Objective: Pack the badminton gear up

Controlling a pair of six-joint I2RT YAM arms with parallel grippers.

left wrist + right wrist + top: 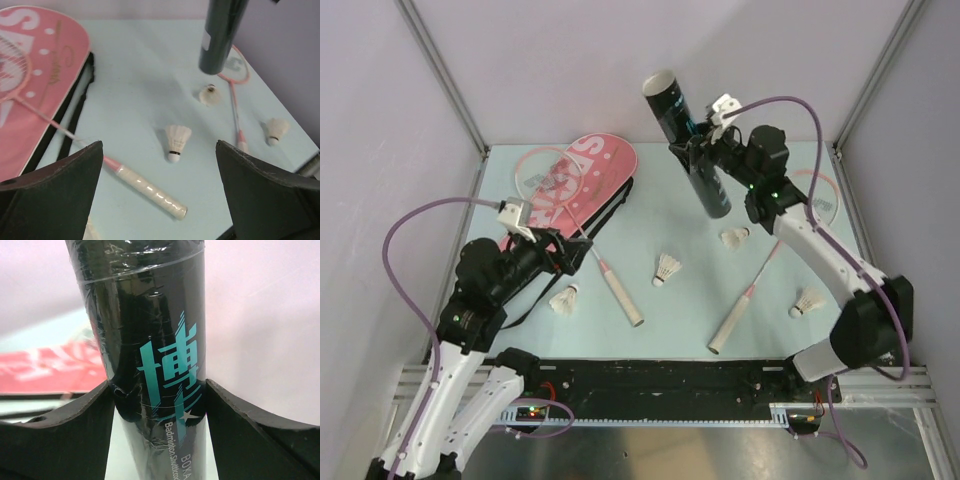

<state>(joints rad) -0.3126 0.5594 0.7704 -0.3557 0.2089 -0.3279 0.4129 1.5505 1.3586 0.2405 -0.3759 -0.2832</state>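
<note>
Pale blue table (660, 215), enclosed by plain white walls, carries the gear; positions are recorded against the pink racket case (605, 170), which lies flat with its black strap (623, 195) along its right edge. First racket (620, 295): pink head resting on top of the case, shaft crossing the case's near edge, white handle on the table just beyond that edge. Second racket (752, 290): flat on the table, well to the right of the case and apart from it. Four white shuttlecocks are noted: one (565, 300) off the near end of the case, left of the first racket's handle; one (667, 268) to the right of that handle; two more (735, 238) (808, 302) far right of the case, either side of the second racket's shaft. Black printed tube (688, 145): raised off the table, tilted, to the right of the case. Right tool (705, 150): clamped on the tube's mid-body, both fingers against its wrapped surface in the wrist view. Left tool (568, 252): above the near end of the case, jaws spread wide and empty.
</note>
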